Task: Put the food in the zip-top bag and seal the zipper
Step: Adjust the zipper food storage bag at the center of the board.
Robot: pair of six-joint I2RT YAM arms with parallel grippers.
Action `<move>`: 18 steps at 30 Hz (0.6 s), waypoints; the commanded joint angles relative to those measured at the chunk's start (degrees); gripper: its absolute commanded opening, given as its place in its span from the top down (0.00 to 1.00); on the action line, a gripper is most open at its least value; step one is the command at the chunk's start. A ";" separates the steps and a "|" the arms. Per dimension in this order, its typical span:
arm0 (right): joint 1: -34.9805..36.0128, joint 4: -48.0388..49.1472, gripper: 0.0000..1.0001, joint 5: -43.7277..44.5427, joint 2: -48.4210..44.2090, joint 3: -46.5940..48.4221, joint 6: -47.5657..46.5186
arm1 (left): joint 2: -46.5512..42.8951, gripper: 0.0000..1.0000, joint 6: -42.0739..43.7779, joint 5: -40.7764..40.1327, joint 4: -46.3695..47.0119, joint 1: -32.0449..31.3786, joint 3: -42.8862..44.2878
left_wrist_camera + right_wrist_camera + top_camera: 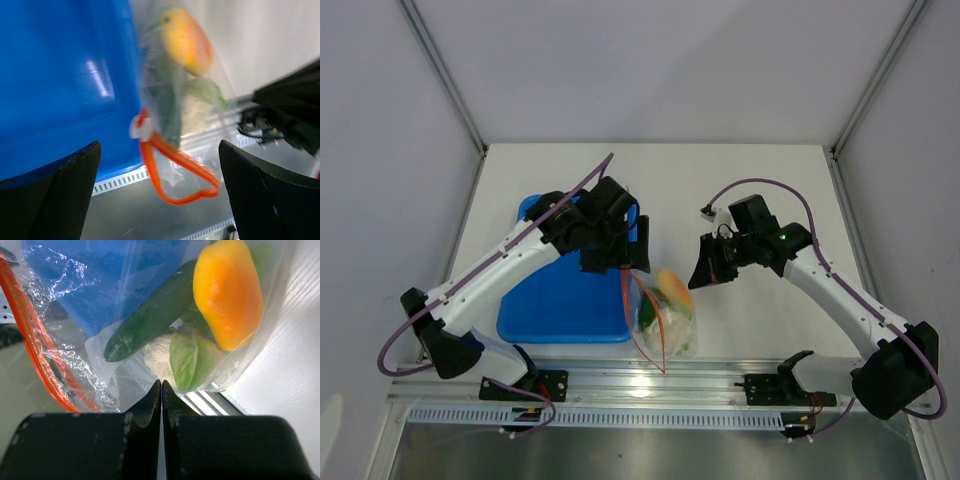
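White counter (750, 190); small clear crinkly zip-top bag (665, 318) hangs in the air above the near edge, mid-way along, just right of the blue plastic tray (555, 300), with orange-yellow fruit (673, 287), thin dark green cucumber (150, 315) and a pale green leafy piece (191, 357) inside, its orange-red zipper strip (175, 156) gaping in a loop. Wide open, the left hand (618, 252) hovers by the bag's far end holding nothing; the right hand (161, 392) is closed tight, tips at the bag's film, can't tell if any is pinched. Sealing looks next: pin one end of the strip, lay both halves flat together, then pinch along it end to end, clear of the food.
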 commanded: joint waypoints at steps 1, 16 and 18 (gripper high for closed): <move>0.39 1.09 0.97 0.66 0.56 1.48 0.38 | -4.25 0.00 -5.46 -10.80 -6.76 0.52 2.52; 3.20 1.53 1.00 2.94 0.92 1.13 3.01 | -7.77 0.01 -12.94 7.55 9.03 -0.96 -11.72; 4.25 1.62 1.00 3.21 0.83 0.61 3.89 | -6.98 0.01 -13.56 8.52 10.88 -1.32 -11.72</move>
